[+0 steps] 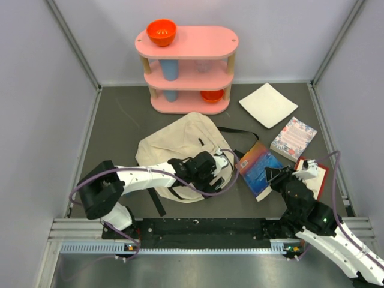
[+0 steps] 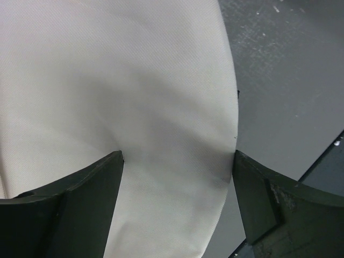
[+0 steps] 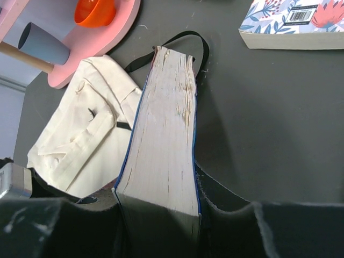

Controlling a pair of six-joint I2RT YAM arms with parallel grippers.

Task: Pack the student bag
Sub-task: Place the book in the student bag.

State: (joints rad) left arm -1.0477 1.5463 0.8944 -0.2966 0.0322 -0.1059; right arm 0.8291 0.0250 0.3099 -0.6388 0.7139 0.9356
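While nothing can yet be seen packed inside it, the student bag (image 1: 174, 147) lies slumped on the dark grey tabletop (image 1: 117, 129) left of centre, its black straps trailing toward the near edge and out to the right. The task is judged to be at an early stage, with a first item held beside the bag and not yet in it. From the left, the left arm reaches across the near part of the bag, and the left fingers (image 2: 80, 204) stand wide apart, astride a fold of cream fabric without pinching it. Whether the bag's mouth is open cannot be told from these views. Just right of the bag, the right fingers (image 3: 228, 209) are closed on a blue-covered book (image 1: 259, 169), gripping it at its near end so that the yellowed page edge faces the wrist camera and the far end lies near a black strap loop. Left to pack, by this reading, are that book and probably two more farther right: a floral-covered book (image 1: 294, 138) lying flat and, nearer, a dark red book (image 1: 317, 174) partly hidden beneath the right arm. The tabletop is matte and lightly speckled, with a metal rail (image 1: 78, 231) along its near edge. At its far edge stands a pink three-tier shelf (image 1: 189, 43) bearing an orange bowl (image 1: 162, 31) on top, a blue cup (image 1: 170, 69) on the middle tier and a second orange bowl (image 1: 212, 95) on the lowest. To the right of the shelf lies a flat white square sheet (image 1: 268, 105). Pale grey wall panels (image 1: 36, 120) enclose the left, far and right sides.
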